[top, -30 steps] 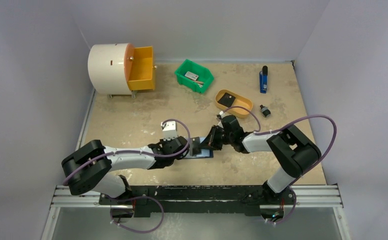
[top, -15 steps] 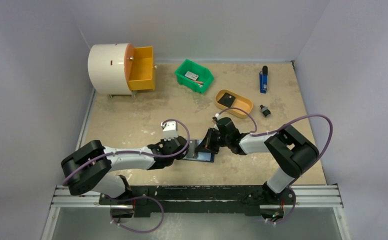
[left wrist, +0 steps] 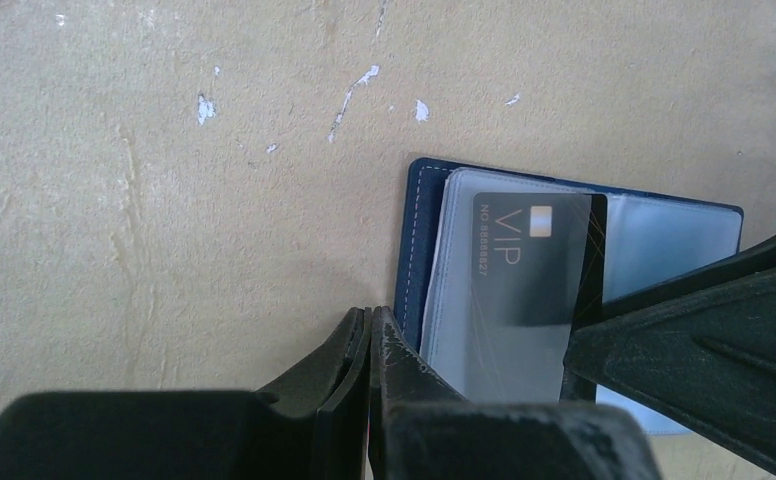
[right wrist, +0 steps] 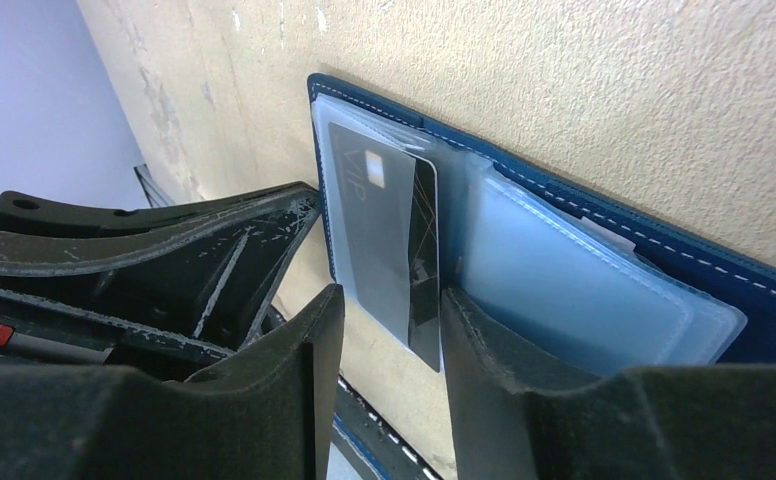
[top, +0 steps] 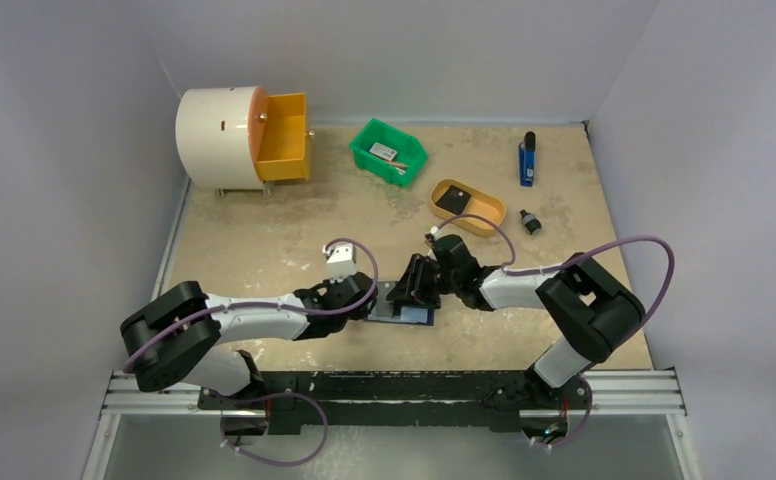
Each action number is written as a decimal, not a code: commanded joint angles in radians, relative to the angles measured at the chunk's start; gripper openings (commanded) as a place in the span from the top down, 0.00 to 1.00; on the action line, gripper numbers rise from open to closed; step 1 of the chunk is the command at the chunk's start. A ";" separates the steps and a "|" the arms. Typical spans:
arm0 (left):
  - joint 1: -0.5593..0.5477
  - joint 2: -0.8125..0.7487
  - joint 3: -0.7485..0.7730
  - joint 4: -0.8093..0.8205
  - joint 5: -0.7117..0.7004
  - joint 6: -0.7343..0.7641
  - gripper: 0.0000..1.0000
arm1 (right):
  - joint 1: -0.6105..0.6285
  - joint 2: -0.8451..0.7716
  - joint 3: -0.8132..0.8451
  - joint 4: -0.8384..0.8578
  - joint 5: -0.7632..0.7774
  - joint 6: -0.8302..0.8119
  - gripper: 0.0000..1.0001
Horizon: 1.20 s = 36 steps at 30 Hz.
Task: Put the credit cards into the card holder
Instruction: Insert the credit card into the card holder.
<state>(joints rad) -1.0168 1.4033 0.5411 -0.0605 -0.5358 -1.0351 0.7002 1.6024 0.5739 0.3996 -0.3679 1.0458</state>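
Note:
The navy card holder (top: 416, 314) lies open on the table, its clear sleeves facing up (left wrist: 416, 240) (right wrist: 664, 240). A black "VIP" credit card (left wrist: 524, 265) (right wrist: 379, 225) sits partly inside the left sleeve, with one end sticking out. My right gripper (top: 411, 288) (right wrist: 392, 295) is open; its fingers straddle that free end, with a gap on one side. My left gripper (top: 372, 301) (left wrist: 372, 318) is shut, tips against the holder's left edge. Whether it pinches anything is hidden.
At the back left stands a white drum (top: 216, 125) with an open orange drawer (top: 284, 137). A green bin (top: 411, 152) holds a small light item. An orange oval tray (top: 484, 215) carries a flat black square. A blue-and-black tool (top: 528, 160) lies back right.
My right gripper stayed over the card holder with the card, then opened its jaws. The card now rests in the sleeve. My left arm stayed in place.

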 commanded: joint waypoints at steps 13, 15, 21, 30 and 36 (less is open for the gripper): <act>-0.014 -0.009 -0.020 0.114 0.095 -0.018 1.00 | 0.036 0.028 0.064 0.027 -0.032 0.019 0.58; -0.016 -0.009 -0.022 0.122 0.099 -0.017 1.00 | 0.044 0.038 0.074 0.028 -0.037 0.017 0.58; -0.018 -0.027 -0.036 0.128 0.096 -0.019 1.00 | 0.050 0.022 0.085 -0.014 -0.014 -0.002 0.58; -0.019 -0.076 -0.076 0.225 0.151 0.001 1.00 | 0.063 -0.011 0.131 -0.108 0.065 -0.035 0.52; -0.022 -0.087 -0.077 0.250 0.162 0.017 1.00 | 0.080 0.010 0.173 -0.110 0.057 -0.035 0.48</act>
<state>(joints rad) -1.0229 1.3445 0.4538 0.0631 -0.4587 -1.0256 0.7555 1.6104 0.6754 0.2550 -0.3099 1.0161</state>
